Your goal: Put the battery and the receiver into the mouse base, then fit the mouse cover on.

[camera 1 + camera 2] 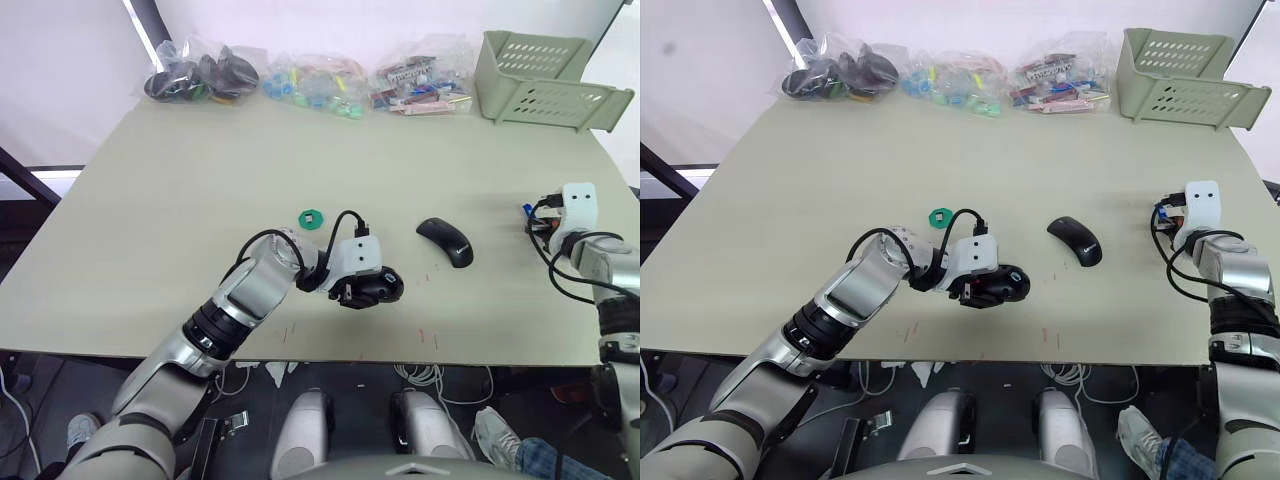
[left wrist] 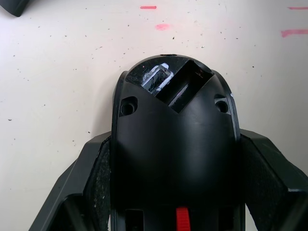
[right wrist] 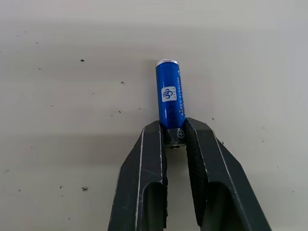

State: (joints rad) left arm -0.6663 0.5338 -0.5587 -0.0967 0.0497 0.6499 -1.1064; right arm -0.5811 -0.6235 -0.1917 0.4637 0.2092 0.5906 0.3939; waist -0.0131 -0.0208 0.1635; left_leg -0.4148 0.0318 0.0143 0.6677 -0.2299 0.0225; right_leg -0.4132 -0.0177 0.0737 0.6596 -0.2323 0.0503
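So the left gripper [image 1: 368,290] sits near the front edge of the table [image 1: 200,200], around 6 o'clock from the middle, and its two black fingers are squeezed against the sides of the mouse base [image 2: 175,139]. In the left wrist view you can see the base wedged between the finger pads [image 2: 98,178], with an angled open slot and a small silvery metal part next to it at the far end, plus a red bit near the gripper end. Whether it's resting on the tabletop or lifted a hair, I can't tell.

The mouse cover [image 1: 445,241] is lying on the table by itself, just off at about 2 o'clock from the base, not touching anything.

The right gripper [image 3: 175,137] is way out at 3 o'clock near the table's right edge, and its fingers are pinched on one end of the battery [image 3: 171,98]. It's blue with a little white label, and most of it pokes out past the fingertips over the tabletop.

There's a small green disc [image 1: 311,216] at roughly 11 o'clock from the base, a short way off. Along the back edge at 12 o'clock are a few clear plastic bags [image 1: 310,80] of parts, and a pale green basket [image 1: 540,80] at the back right corner.
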